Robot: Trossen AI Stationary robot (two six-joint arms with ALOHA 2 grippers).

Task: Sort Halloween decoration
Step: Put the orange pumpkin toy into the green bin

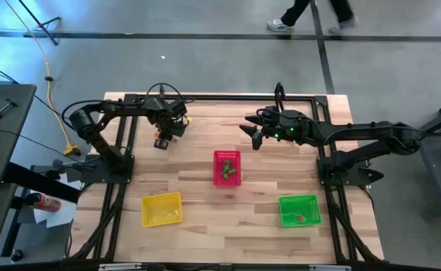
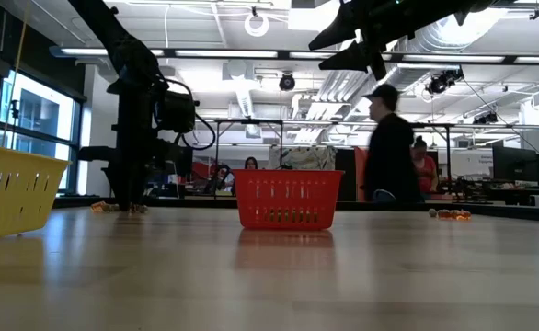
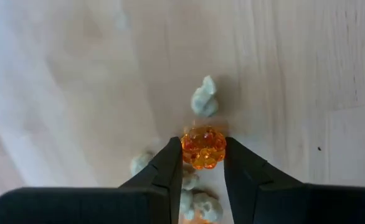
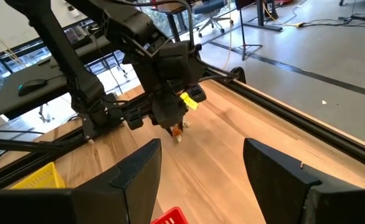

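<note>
My left gripper (image 3: 203, 152) points down over the far left of the table (image 1: 205, 218) and is shut on a small orange, bumpy trinket (image 3: 203, 147). Pale greenish trinkets (image 3: 203, 99) lie loose on the wood around and under it. The right wrist view shows the same gripper (image 4: 177, 127) with the orange piece at its tips. Raised over the far middle of the table, my right gripper (image 1: 252, 135) is open and holds nothing. The red basket (image 1: 226, 166) has green pieces in it. The green basket (image 1: 299, 210) has a small orange one. My left gripper pinches the orange trinket by two opposite sides (image 3: 185, 149), one finger on each. The fingers come from above, pointing down. The trinket sits at their tips (image 4: 178, 129), and looks just clear of the wood and of the pale pieces below it.
The yellow basket (image 1: 162, 208) stands near the front left, the green one at the front right and the red one mid-table. A few more small pieces (image 2: 453, 214) lie at the table's far side. People are in the room behind the table.
</note>
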